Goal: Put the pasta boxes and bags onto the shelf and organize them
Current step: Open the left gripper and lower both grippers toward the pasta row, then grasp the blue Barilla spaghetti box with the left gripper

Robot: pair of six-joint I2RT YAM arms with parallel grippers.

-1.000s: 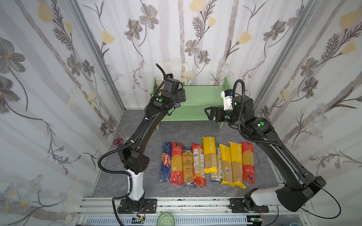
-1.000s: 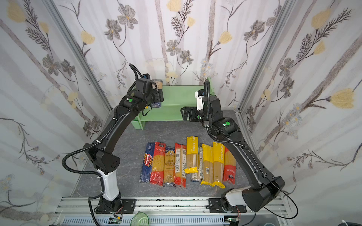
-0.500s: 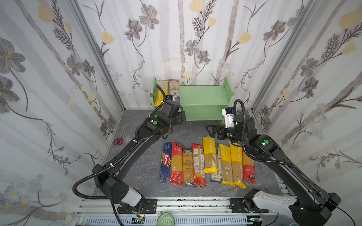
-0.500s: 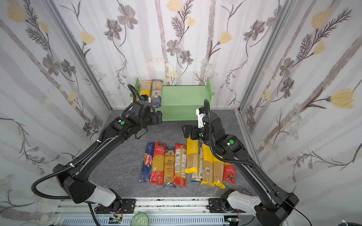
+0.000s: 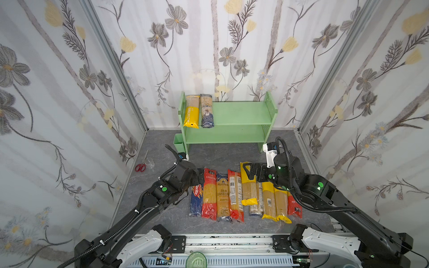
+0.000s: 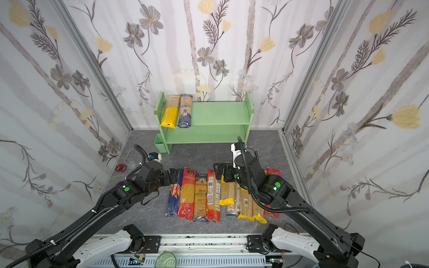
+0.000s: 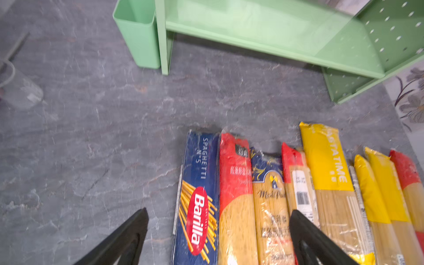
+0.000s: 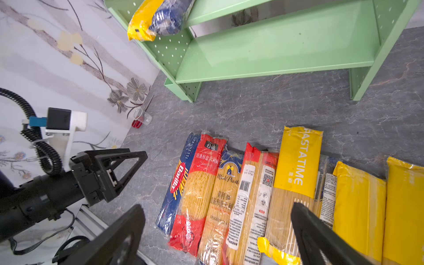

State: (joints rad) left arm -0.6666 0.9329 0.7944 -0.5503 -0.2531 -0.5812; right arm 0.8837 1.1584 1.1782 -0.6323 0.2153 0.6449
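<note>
1. We see the left gripper (image 7: 219, 211) and right gripper (image 8: 216, 206) spread wide and empty, over the far ends of packs (image 5: 232, 195) rowed on the floor (image 5: 218, 153)
2. Beyond, two bags (image 5: 199, 111) lie at the left end of the top tier of the shelf (image 5: 241, 113)

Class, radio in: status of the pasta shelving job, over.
Both open, empty: left gripper, right gripper over pasta row. Two bags on shelf top tier; rest unshelved. Nothing blocking shelf.

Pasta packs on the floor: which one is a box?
The dark blue Barilla box, at the row's left end in both top views; the rest are clear bags.
</note>
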